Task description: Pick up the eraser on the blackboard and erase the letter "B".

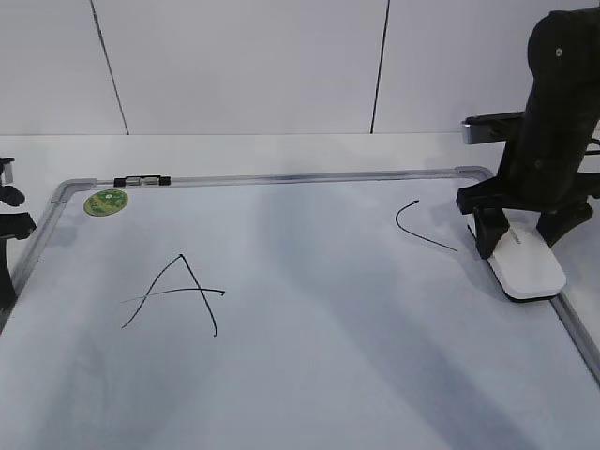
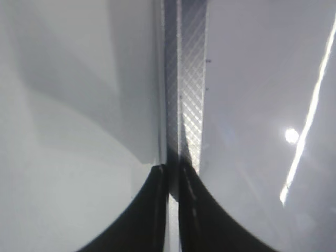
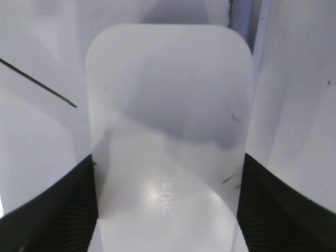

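Gripping one eraser (image 1: 528, 265); apparently two letters

White eraser (image 1: 528, 264), grey lettering; white blackboard (image 1: 309, 375), grey frame, green sticker (image 1: 106, 202), black letters; black jaws.

Lab-style robot test bench; bare white table (image 1: 281, 150), plain panelled white wall (image 1: 244, 66) behind

A big black letter "A" (image 1: 178, 295) is drawn on the blackboard (image 1: 328, 375). Further right on it is a curved black line (image 1: 419, 225) like a "C". The eraser (image 3: 168, 136) has small grey writing (image 3: 167, 197) on top, too blurry to read. The green sticker (image 1: 106, 202) is too small to read.
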Robot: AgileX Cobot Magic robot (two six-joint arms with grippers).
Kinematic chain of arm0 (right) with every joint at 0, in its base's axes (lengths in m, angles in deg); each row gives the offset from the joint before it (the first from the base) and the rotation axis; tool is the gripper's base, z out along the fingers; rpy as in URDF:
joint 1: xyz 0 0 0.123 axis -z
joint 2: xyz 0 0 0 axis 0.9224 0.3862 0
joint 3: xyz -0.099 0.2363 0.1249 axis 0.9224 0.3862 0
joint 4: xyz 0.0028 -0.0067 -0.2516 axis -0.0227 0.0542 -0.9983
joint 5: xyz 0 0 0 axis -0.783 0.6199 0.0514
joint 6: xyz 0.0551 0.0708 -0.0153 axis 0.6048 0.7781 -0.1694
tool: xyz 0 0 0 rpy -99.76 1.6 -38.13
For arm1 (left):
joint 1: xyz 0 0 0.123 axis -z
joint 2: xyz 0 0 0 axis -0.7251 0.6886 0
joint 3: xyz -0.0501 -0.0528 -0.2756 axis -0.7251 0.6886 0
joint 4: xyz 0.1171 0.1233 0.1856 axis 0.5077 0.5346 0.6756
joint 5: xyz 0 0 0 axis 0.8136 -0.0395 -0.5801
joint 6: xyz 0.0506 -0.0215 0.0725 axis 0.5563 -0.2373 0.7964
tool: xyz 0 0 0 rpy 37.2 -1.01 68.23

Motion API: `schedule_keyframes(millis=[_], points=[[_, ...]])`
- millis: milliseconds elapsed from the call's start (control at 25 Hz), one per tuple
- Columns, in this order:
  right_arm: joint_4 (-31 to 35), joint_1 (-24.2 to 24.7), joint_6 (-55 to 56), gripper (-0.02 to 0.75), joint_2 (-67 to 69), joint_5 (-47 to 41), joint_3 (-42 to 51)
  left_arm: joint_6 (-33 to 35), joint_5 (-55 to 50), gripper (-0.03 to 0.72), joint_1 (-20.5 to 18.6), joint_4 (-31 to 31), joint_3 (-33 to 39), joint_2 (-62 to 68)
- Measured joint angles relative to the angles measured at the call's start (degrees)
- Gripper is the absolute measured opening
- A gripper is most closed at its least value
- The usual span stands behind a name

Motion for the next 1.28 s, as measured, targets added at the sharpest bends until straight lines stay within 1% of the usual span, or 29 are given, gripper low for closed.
schedule_keyframes(millis=[1280], points=[[1.45, 0.00, 0.00, 0.594, 0.00, -0.83, 0.00, 0.00, 0.00, 0.021, 0.00, -0.09, 0.00, 0.00]])
